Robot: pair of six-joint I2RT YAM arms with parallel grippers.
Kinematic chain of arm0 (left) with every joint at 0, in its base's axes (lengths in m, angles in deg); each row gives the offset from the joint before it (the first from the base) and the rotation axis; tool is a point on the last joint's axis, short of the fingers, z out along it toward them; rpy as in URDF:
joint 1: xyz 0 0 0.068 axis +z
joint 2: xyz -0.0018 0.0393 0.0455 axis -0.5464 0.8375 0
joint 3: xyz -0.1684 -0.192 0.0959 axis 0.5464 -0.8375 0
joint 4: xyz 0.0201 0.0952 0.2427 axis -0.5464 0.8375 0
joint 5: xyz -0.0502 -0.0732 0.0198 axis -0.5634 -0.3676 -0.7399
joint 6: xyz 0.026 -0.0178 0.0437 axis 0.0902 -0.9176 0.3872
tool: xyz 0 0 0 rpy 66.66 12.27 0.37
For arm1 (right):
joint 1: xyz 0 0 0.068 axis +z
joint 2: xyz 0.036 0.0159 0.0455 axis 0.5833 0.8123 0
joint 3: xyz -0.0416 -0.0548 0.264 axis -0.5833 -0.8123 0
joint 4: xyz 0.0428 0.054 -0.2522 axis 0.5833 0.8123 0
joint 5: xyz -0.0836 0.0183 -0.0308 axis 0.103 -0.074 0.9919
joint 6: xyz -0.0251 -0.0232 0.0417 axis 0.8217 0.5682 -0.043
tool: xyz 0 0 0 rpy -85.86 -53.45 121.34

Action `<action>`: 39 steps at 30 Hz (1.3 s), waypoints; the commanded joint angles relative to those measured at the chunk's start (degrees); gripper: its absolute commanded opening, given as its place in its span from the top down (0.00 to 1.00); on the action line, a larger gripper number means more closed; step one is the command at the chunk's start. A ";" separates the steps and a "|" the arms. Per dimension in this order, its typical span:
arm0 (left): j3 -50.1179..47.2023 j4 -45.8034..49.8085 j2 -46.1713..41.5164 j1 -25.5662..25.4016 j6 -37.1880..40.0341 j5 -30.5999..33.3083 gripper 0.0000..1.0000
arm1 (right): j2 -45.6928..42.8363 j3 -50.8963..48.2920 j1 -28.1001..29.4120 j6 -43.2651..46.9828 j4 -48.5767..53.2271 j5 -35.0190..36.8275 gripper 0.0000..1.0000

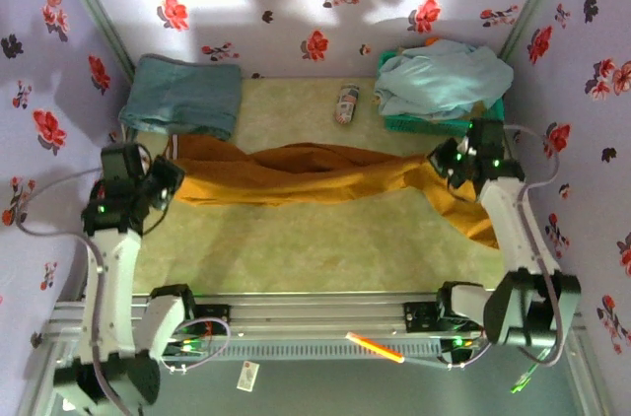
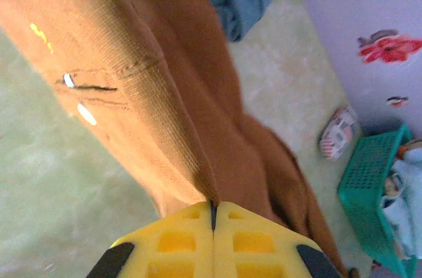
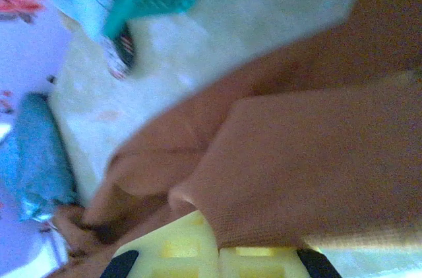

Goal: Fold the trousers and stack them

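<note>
The mustard-brown trousers (image 1: pixel 306 174) stretch left to right across the pale green mat, twisted in the middle, with one leg end trailing down at the right. My left gripper (image 1: pixel 170 179) is shut on the waist end; in the left wrist view its yellow fingers (image 2: pixel 178 242) pinch a fold of the trousers (image 2: pixel 132 80) beside a pocket slit. My right gripper (image 1: pixel 452 166) is shut on the leg end; in the right wrist view the trousers (image 3: pixel 316 159) drape over the closed yellow fingers (image 3: pixel 191 251).
A folded teal-blue garment (image 1: pixel 184 94) lies at the back left. A green basket (image 1: pixel 434 123) holding a pale aqua garment (image 1: pixel 444 76) stands at the back right. A small striped object (image 1: pixel 346 104) lies on the mat between them. Flowered walls close in on three sides.
</note>
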 commanded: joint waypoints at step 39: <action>-15.34 -12.36 -10.48 -8.28 -10.12 -7.00 0.38 | -30.91 -15.74 8.19 -5.28 5.31 -1.87 0.66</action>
